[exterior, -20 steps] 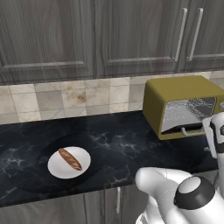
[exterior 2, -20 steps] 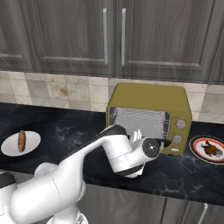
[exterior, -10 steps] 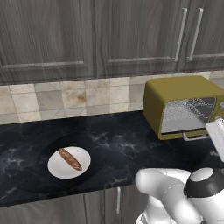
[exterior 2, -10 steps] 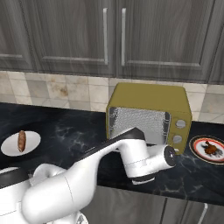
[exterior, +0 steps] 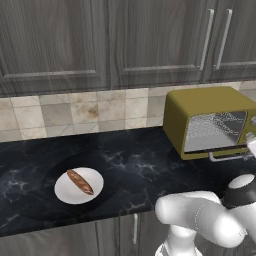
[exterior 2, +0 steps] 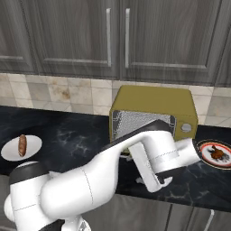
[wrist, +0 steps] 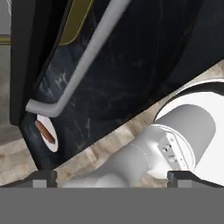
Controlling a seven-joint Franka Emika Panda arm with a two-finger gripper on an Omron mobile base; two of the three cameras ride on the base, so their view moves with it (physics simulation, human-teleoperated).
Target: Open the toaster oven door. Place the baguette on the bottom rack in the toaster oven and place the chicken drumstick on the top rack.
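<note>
The mustard-yellow toaster oven (exterior: 210,120) stands at the back of the dark marble surface (exterior: 135,165), its door (exterior: 227,156) still upright with the silvery bar handle (wrist: 83,65) along the bottom. The wire racks show inside. The gripper (wrist: 111,177) hangs just above the handle, its jaws spread wide and holding nothing. The baguette (exterior: 80,181) lies on a white plate (exterior: 95,192) well to the left. The chicken drumstick (exterior 2: 217,154) rests on a patterned plate (exterior 2: 204,151) just right of the oven.
</note>
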